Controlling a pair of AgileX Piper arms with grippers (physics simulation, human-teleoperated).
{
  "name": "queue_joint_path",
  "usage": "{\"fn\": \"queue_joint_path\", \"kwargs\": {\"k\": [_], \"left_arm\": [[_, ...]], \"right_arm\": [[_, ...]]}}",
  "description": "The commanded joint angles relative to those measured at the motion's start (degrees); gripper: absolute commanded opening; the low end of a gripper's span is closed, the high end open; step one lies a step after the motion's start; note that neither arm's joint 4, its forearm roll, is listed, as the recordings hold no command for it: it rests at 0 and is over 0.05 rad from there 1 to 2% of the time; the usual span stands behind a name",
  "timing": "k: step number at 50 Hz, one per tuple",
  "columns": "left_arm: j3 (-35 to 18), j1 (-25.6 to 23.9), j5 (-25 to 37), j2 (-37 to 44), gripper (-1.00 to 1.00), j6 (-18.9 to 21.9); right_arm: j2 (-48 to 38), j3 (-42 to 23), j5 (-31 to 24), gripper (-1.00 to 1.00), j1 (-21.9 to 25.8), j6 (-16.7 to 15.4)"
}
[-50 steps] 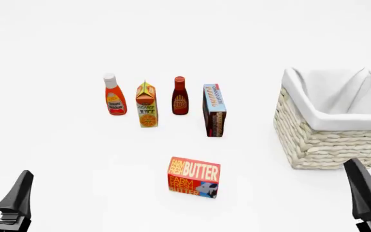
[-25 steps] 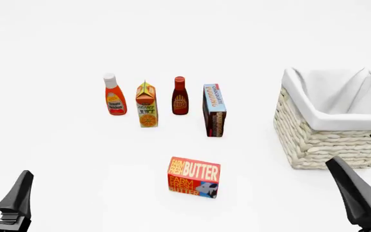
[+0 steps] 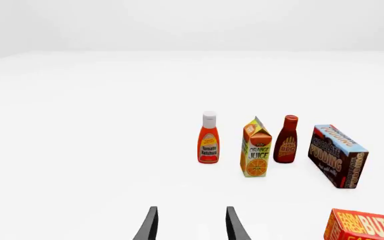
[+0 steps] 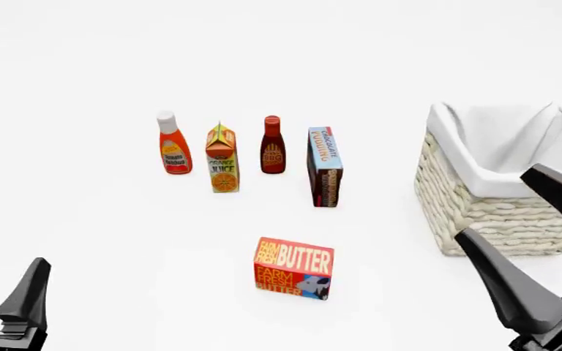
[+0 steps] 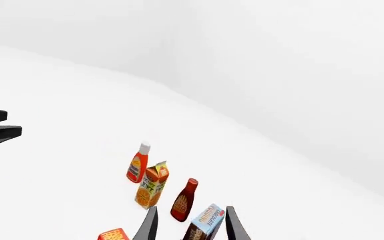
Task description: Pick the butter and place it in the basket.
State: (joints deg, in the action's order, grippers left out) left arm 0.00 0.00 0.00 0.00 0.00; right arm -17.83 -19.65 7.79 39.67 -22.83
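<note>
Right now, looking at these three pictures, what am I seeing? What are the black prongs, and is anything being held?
These are simulator renders of two robot arms at a white table. The front view looks down from above and behind them; the other two come from cameras mounted on each arm's wrist. The black prongs are gripper fingers: the left gripper sits at the lower left, the right gripper at the lower right beside the basket. Both are open and hold nothing. On the table stand a ketchup bottle, an orange juice carton, a dark sauce bottle and a pudding box. Nearer the arms is the butter, untouched.
</note>
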Motion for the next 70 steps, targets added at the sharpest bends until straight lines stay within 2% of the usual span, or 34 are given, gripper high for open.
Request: {"fn": "queue_joint_path", "kwargs": {"k": [1,10,23,40,70], "left_arm": [[0.0,0.0,0.0,0.0,1.0,0.0],[0.0,0.0,0.0,0.0,1.0,0.0],[0.0,0.0,0.0,0.0,1.0,0.0],[0.0,0.0,0.0,0.0,1.0,0.0],[0.0,0.0,0.0,0.0,1.0,0.0]], "right_arm": [[-9.02,-1.91,4.93,1.0,5.01,-5.28],[-18.4,-4.36,8.84,1.0,7.25,-7.93],[-24.51,-7.05,10.52,1.0,8.43,-10.02],[-32.48,-13.45,5.9,1.0,12.63,-17.77],[-47.64,-24.82,0.9,1.0,9.85,-24.11]]}}
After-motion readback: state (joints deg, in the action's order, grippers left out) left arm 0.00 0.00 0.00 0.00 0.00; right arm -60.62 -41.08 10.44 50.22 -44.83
